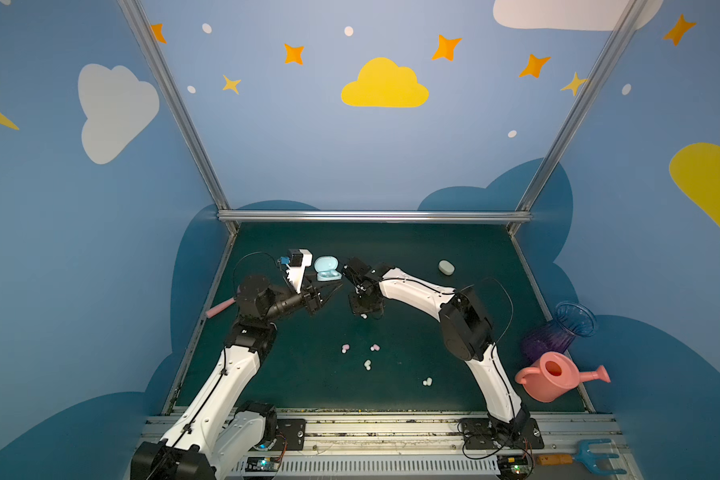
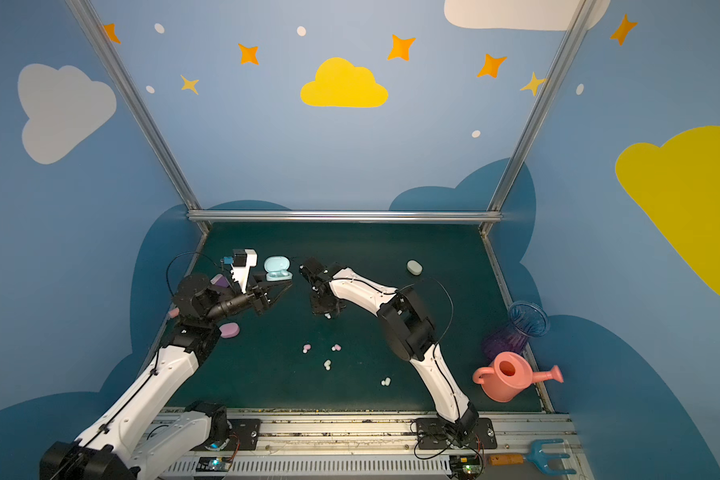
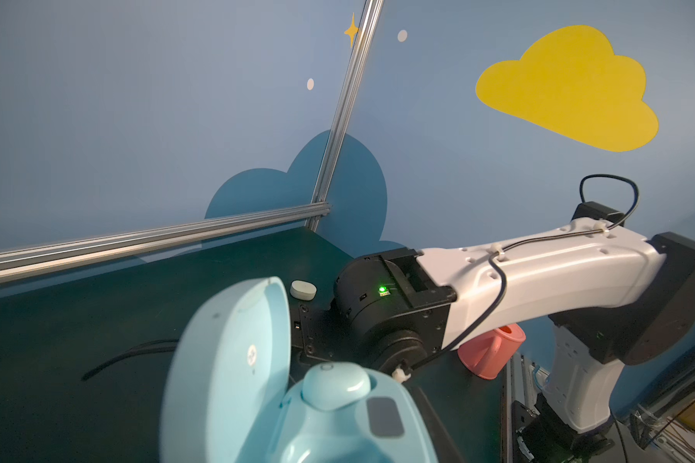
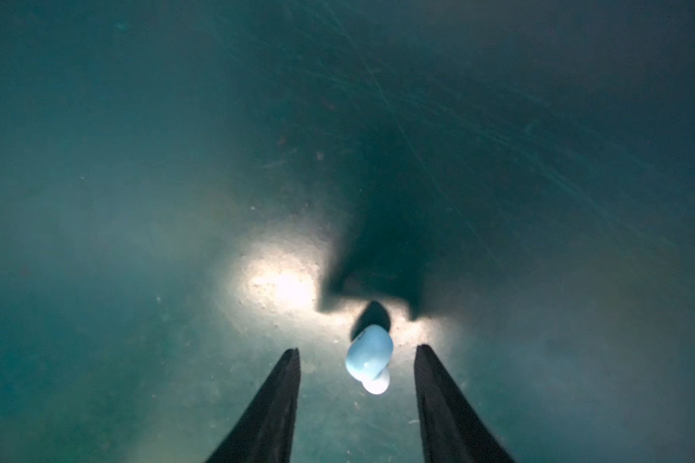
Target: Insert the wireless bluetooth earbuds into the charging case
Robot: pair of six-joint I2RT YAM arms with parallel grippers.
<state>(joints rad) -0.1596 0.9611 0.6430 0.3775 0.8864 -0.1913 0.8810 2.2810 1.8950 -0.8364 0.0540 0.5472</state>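
My left gripper is shut on the base of the pale blue charging case, which it holds with the lid open. Its fingers are hidden in the left wrist view, where one pale blue earbud sits in the case. My right gripper points down at the mat, open. A second pale blue earbud lies between its fingers, with a gap on each side. Two pink earbuds and two whitish ones lie loose nearer the front.
A closed greyish-white case lies at the back right. A pink case lies by the left arm. A purple vase and a pink watering can stand at the right edge. A blue rake rests on the front rail.
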